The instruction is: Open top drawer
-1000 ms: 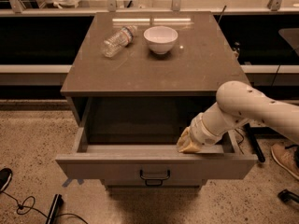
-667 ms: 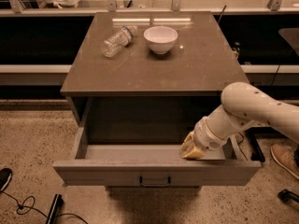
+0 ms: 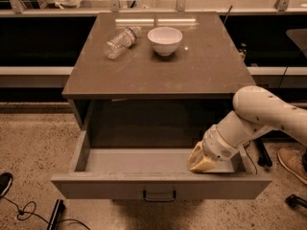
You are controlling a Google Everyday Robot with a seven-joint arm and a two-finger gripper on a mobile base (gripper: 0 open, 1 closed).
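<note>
The top drawer (image 3: 120, 188) of the grey cabinet stands pulled far out toward me, showing its deep grey interior, which holds nothing but my gripper. Its flat front carries a small black pull handle (image 3: 159, 195) at centre. My gripper (image 3: 201, 163) reaches down inside the drawer at its right front, just behind the front panel, on the end of the white arm (image 3: 261, 114) that comes in from the right. The lower drawers are hidden below the open one.
On the cabinet top (image 3: 206, 66) lie a clear plastic bottle (image 3: 120, 42) on its side and a white bowl (image 3: 165, 40). A shelf rail runs behind. Cables (image 3: 24, 210) and a shoe (image 3: 291, 163) are on the speckled floor at either side.
The drawer has slid further out toward me, and my gripper has moved with it, staying just behind the front panel at the right.
</note>
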